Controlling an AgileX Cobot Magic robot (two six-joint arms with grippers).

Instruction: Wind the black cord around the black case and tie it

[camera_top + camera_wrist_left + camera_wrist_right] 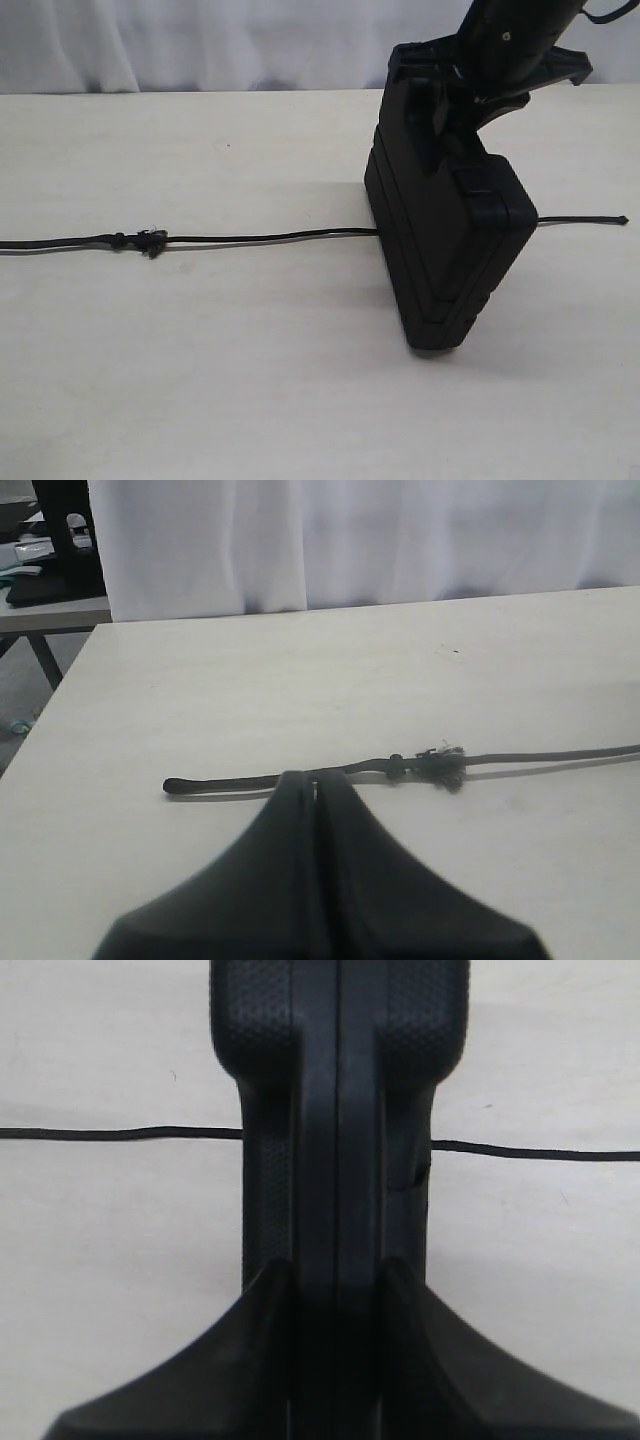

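Note:
The black case [450, 240] stands on edge on the table, my right gripper [442, 100] shut on its upper end. In the right wrist view the case [340, 1110] fills the middle between the fingers of the gripper [335, 1272]. The black cord [260, 237] lies straight across the table and passes under the case, its short end [622, 219] sticking out on the right. Its frayed knot [150, 241] lies to the left. In the left wrist view my left gripper [315, 777] is shut on nothing, above the table, and the cord [230, 782] lies beyond it, its end and the knot [440, 767] in view.
A white curtain [200, 45] hangs behind the table's far edge. In the left wrist view the table's side edge [50, 720] drops off to the floor, and another table with dark equipment [60, 570] stands beyond it.

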